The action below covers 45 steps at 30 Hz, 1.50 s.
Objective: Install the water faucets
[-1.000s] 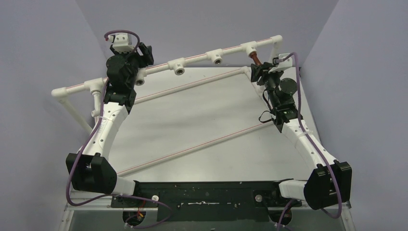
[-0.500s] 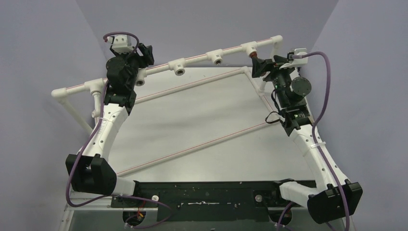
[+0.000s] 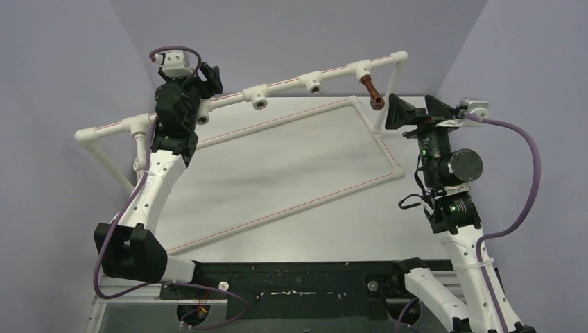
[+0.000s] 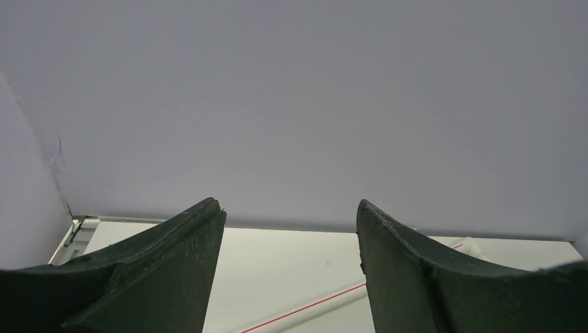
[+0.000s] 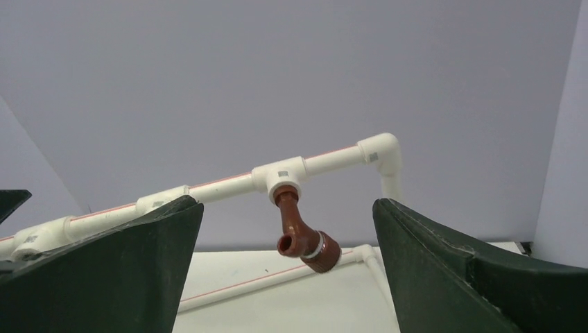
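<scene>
We see a white desk [image 3: 291, 166] boxed in by pale lilac walls [image 3: 298, 35] at 9, 12 and 3 o'clock. A white pipe frame [image 3: 277, 211] lies across the desk, and its raised rail [image 3: 284, 83] runs along the far edge, leaving the middle open. We count four tee sockets on the rail, one of them partly behind the left arm. One reddish-brown faucet [image 3: 373, 92] hangs from the rightmost tee [image 3: 360, 69]. The right end effector [image 3: 416, 108] is spread wide at the faucet's 3 o'clock, near but apart from it. The left end effector [image 3: 211, 78] sits at the rail with its fingers [image 4: 173, 270] parted and nothing between them.
</scene>
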Each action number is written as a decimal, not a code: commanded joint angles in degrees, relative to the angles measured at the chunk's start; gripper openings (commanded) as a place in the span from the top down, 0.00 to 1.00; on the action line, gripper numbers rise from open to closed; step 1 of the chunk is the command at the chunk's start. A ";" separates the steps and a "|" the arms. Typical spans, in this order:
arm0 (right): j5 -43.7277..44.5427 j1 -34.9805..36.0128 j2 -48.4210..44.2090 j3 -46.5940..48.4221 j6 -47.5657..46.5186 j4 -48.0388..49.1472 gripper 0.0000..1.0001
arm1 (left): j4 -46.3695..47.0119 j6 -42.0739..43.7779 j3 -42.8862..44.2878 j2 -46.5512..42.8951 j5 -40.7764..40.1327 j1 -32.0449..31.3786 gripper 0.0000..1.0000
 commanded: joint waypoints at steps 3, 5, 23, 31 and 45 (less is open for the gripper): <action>6.27 0.08 -7.21 -6.66 -0.14 -4.64 0.00 | -8.53 -2.02 -2.51 3.62 -0.02 -1.72 0.33; 6.68 0.13 -9.44 -9.13 0.50 -5.48 0.00 | -8.68 -2.58 -0.78 3.78 0.05 -1.75 0.33; 11.66 0.06 -17.59 -25.34 4.24 -8.09 0.00 | -6.98 -6.14 9.31 -6.73 4.28 -1.72 0.33; 14.67 0.11 -14.49 -30.46 1.82 -5.09 0.00 | -10.25 -5.09 8.97 -14.46 10.23 -1.71 0.33; 18.30 0.15 -1.62 -44.45 -12.51 20.23 0.00 | -18.93 -9.19 -5.42 -35.52 27.42 -2.34 0.33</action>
